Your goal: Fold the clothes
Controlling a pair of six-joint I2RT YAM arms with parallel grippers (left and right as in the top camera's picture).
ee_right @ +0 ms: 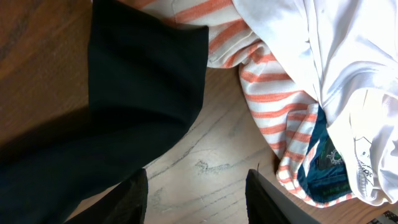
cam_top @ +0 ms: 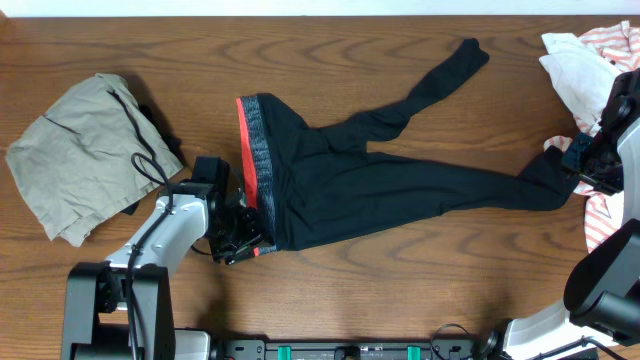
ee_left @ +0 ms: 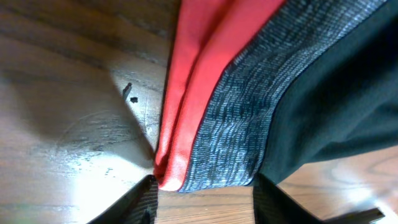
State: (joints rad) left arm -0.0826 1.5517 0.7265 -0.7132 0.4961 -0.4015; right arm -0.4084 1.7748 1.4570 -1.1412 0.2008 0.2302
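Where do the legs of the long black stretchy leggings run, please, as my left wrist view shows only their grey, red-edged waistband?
Observer: One leg of the long black stretchy leggings stretches right, ending beside the right gripper.
Operator: Thank you; is that gripper holding it?
Observer: No, its fingers stand apart with bare brown wooden table between them.
Operator: What else lies on my side?
Observer: A crumpled khaki-grey drawstring garment lies at the table's left, apart from the leggings.
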